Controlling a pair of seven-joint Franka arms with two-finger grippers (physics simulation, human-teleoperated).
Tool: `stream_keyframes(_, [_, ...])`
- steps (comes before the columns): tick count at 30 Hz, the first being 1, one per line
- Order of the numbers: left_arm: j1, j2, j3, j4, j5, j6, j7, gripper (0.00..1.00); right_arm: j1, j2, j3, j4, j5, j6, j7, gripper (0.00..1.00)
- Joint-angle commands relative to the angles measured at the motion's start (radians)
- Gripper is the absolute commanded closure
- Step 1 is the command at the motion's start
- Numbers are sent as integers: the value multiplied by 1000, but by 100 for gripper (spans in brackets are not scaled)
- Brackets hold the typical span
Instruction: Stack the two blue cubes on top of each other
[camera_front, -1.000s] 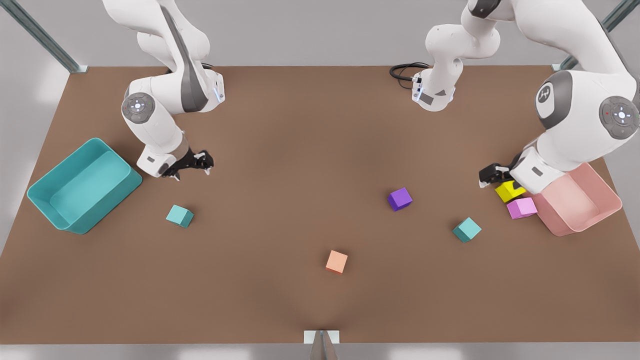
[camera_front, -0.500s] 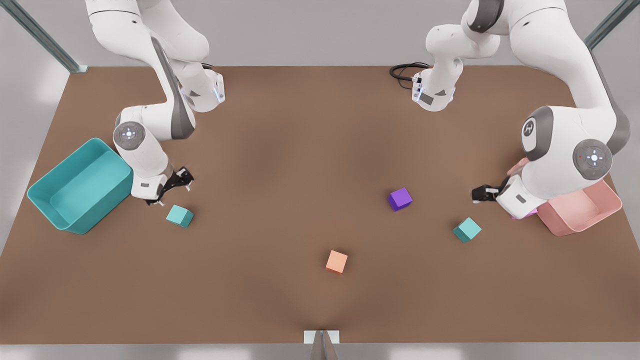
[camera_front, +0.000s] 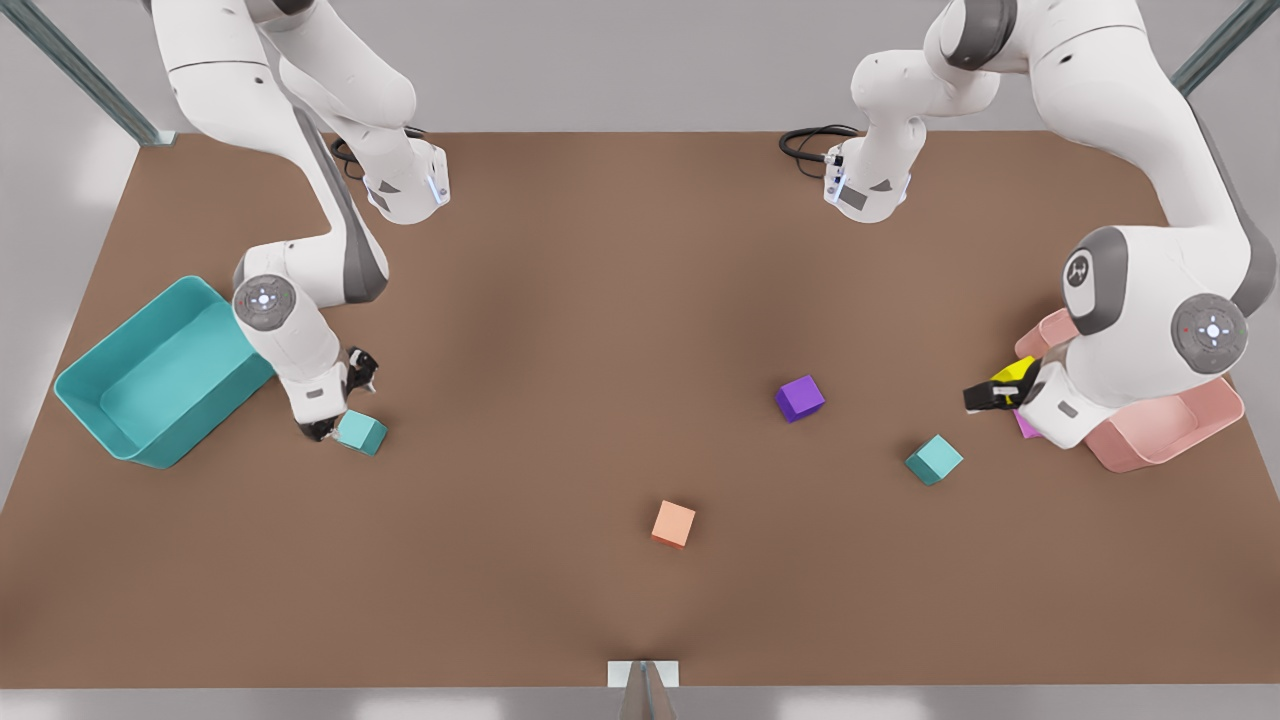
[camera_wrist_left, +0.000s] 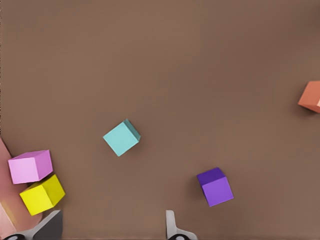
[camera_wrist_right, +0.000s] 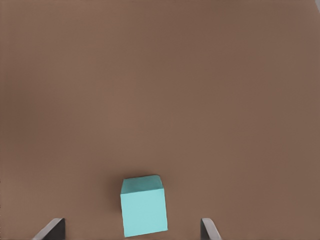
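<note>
Two blue cubes lie far apart on the brown table. One blue cube (camera_front: 360, 432) (camera_wrist_right: 144, 207) is at the front view's left, next to the teal bin. My right gripper (camera_front: 340, 400) (camera_wrist_right: 131, 230) hangs open just over it, with one finger on either side and no contact visible. The other blue cube (camera_front: 934, 459) (camera_wrist_left: 121, 138) lies alone at the front view's right. My left gripper (camera_front: 988, 397) (camera_wrist_left: 110, 232) is open and holds nothing, a short way from that cube toward the pink bin.
A teal bin (camera_front: 95, 400) stands at the front view's left edge and a pink bin (camera_front: 1175, 430) at the right edge. A yellow cube (camera_front: 1012, 372) (camera_wrist_left: 42, 195) and a pink cube (camera_wrist_left: 31, 166) lie beside the pink bin. A purple cube (camera_front: 800, 397) and an orange cube (camera_front: 673, 523) sit mid-table.
My right gripper has moved toward the table's front and lowered over the blue cube beside the teal bin. My left arm has shifted near the pink bin. No cube has moved.
</note>
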Motion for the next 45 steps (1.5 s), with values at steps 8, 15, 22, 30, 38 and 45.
stream_keyframes(8, [12,0,0,-7,2,-15,-153,0,-43,106,-3,-19,-33,69,-214,0])
stream_keyframes(15, [62,29,-5,4,-5,-1,-134,0,-120,116,-10,-32,-29,17,-194,0])
stream_keyframes(22, [-19,32,-9,1,0,-7,-205,0,44,105,-154,-31,-31,-11,-118,0])
stream_keyframes(30, [-44,46,-8,1,5,-4,-206,0,61,206,-241,-31,-33,120,-126,0])
stream_keyframes(38, [-27,43,-6,5,5,-7,-203,0,84,223,-238,-20,-31,130,-95,0])
stream_keyframes(45, [-25,50,1,8,3,10,-206,0,90,277,-240,-2,-33,169,-83,0])
